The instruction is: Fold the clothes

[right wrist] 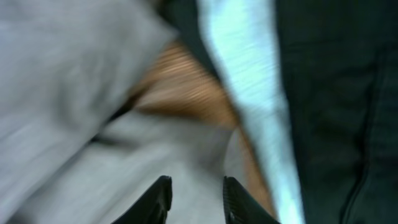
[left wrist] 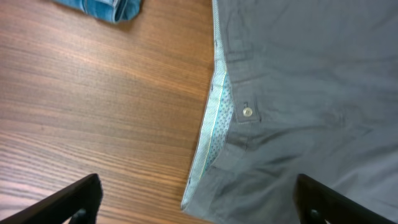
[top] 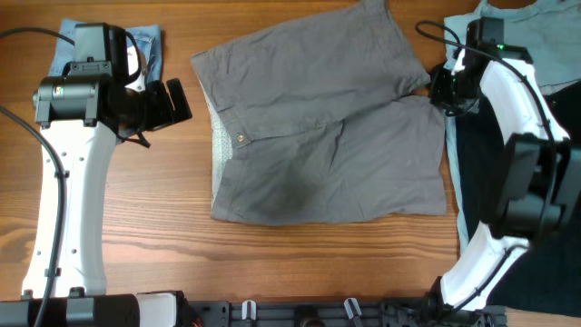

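The grey-khaki shorts (top: pixel 327 127) lie flat on the wooden table, pale waistband and button to the left, legs to the right. My left gripper (top: pixel 174 102) hovers open and empty just left of the waistband. In the left wrist view its fingers (left wrist: pixel 199 205) straddle the waistband's lower corner, with the shorts (left wrist: pixel 311 81) filling the right side. My right gripper (top: pixel 445 91) is at the gap between the two leg hems. The right wrist view is blurred; the fingers (right wrist: pixel 198 199) stand a little apart over the grey cloth (right wrist: pixel 74 81), holding nothing that I can see.
A folded blue denim piece (top: pixel 150 45) lies at the back left and also shows in the left wrist view (left wrist: pixel 106 7). A pile at the right holds a light blue garment (top: pixel 545 45) and a dark navy one (top: pixel 481 182), right beside the shorts' hems.
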You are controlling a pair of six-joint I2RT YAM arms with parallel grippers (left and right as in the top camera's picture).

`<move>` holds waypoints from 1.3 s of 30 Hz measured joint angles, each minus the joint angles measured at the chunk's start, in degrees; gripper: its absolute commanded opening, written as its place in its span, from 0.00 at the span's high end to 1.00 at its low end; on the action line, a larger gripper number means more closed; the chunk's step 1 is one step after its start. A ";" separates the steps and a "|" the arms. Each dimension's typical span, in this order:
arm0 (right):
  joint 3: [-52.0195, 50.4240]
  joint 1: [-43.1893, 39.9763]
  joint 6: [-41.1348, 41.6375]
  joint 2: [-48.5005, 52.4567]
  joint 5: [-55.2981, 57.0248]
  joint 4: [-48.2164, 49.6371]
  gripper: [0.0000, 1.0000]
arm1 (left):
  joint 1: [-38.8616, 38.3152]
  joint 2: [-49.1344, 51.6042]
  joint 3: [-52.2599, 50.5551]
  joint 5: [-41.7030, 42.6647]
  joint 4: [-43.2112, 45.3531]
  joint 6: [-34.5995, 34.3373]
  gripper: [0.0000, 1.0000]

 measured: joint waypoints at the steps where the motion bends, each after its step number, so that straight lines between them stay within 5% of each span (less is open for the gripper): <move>1: 0.04 0.20 -0.24 -1.18 -1.36 -0.83 0.60 | 0.00 0.00 -0.20 0.17 -0.04 0.00 0.26; 5: 0.55 1.27 -1.27 -8.35 -7.63 -5.05 0.59 | 0.00 0.13 -3.58 2.25 2.12 1.29 0.36; 11: 1.66 2.58 -1.64 -12.35 -10.93 -11.30 0.58 | -0.90 2.12 -13.90 6.75 9.92 3.89 0.20; 14: 1.64 2.80 -1.68 -12.28 -11.34 -13.60 0.58 | -2.47 4.15 -18.95 10.32 14.73 6.05 0.22; 18: 1.64 2.84 -1.68 -12.28 -11.45 -13.75 0.57 | -5.99 7.26 -25.00 13.42 25.07 8.76 0.36; 25: 1.64 4.22 -1.66 -12.28 -11.61 -13.75 0.57 | -9.79 14.21 -27.87 13.55 33.18 10.10 0.44; 31: 1.64 4.59 -1.68 -12.28 -11.67 -13.75 0.58 | -9.81 16.72 -27.91 13.18 32.65 10.43 0.59; 34: 1.64 4.59 -1.66 -12.28 -11.67 -13.73 0.58 | -9.81 16.72 -27.91 13.68 32.00 10.56 0.57; 39: 1.64 4.59 -1.68 -12.28 -11.67 -13.60 0.58 | -9.81 16.72 -27.91 16.02 27.74 11.13 0.80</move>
